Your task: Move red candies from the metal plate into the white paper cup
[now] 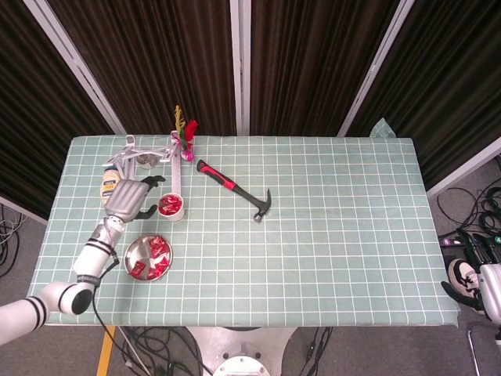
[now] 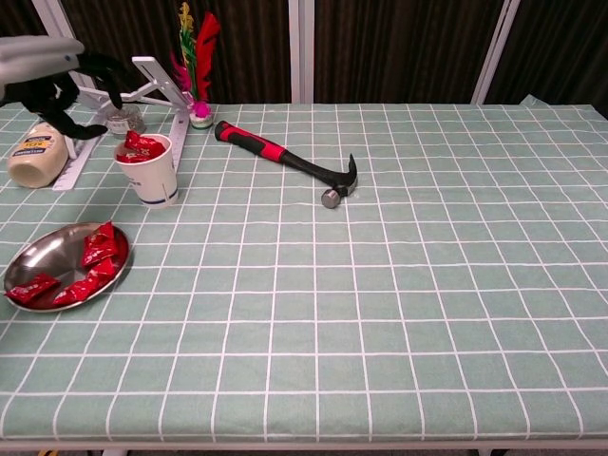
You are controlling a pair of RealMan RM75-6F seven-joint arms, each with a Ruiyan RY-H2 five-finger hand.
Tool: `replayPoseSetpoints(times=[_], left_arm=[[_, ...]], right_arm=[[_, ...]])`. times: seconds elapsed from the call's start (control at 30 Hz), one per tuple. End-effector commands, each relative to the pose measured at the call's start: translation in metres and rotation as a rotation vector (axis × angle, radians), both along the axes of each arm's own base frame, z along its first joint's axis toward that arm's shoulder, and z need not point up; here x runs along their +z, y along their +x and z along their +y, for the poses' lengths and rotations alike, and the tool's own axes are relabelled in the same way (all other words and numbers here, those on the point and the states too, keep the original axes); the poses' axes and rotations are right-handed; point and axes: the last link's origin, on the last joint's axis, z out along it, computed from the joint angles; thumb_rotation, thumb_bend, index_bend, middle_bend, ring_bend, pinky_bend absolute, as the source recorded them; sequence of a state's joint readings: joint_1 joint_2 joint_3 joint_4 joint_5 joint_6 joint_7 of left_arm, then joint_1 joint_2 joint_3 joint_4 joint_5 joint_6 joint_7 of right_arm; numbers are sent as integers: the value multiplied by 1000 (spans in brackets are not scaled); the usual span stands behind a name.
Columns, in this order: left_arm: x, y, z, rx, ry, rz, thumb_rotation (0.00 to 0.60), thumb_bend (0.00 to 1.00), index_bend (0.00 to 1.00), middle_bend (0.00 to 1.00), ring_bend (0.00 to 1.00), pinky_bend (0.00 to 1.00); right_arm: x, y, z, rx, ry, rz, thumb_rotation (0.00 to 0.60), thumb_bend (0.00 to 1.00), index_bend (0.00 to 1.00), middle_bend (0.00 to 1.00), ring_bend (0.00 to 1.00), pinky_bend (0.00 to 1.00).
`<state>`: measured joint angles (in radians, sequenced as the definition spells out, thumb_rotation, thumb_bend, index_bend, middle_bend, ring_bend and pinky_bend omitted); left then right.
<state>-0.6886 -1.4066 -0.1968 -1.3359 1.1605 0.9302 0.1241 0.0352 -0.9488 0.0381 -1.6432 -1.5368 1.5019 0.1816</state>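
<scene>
The white paper cup (image 1: 171, 207) (image 2: 149, 169) stands at the table's left with red candies showing at its rim. Below it the metal plate (image 1: 136, 254) (image 2: 38, 256) holds several red candies (image 1: 156, 258) (image 2: 87, 264). My left hand (image 1: 128, 196) (image 2: 55, 84) hovers just left of and above the cup, fingers spread, nothing in it. At the lower right frame edge of the head view, only part of my right hand (image 1: 487, 288) shows, off the table; its fingers are not readable.
A red-and-black hammer (image 1: 235, 189) (image 2: 290, 162) lies mid-table. A mayonnaise bottle (image 1: 110, 185) (image 2: 33, 155), a white stand (image 1: 145, 151) (image 2: 160, 83) and a feathered shuttlecock (image 1: 185, 135) (image 2: 197, 59) crowd the back left corner.
</scene>
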Motion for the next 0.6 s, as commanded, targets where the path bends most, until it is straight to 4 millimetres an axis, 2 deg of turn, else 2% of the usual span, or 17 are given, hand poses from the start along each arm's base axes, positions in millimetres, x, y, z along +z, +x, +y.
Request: replayPoseSetpoints(times=[0.03,0.13,0.27,0.4,0.5,0.6], left_arm=[[45,-22,-36,35,147,-96,600,339,261,397,714,925],[69,-43,-62,74,224,-89,600,287,261,397,610,839],[89,-73,-97,124,295,-38,600,200,261,397,424,530],[96,-99,-136,167,344,38,600,191,261,387,295,347],[98,-108,-161,193,365,42,600,192,262,374,259,303],[99,-111,-180,206,382,54,600,192,262,371,258,303]], right_arm=[[0,0,0,2,3,1,600,99,80,204,109,381],[-1,0,-1,12,0,-2,600,100,80,203,108,376],[-2,-3,-1,15,-8,2,600,101,79,184,88,292],[-5,-5,0,11,-8,-2,600,101,79,170,39,208],[-9,-5,0,14,-4,-9,600,101,79,162,10,168],[-12,-4,1,24,-5,-12,600,101,79,158,0,140]])
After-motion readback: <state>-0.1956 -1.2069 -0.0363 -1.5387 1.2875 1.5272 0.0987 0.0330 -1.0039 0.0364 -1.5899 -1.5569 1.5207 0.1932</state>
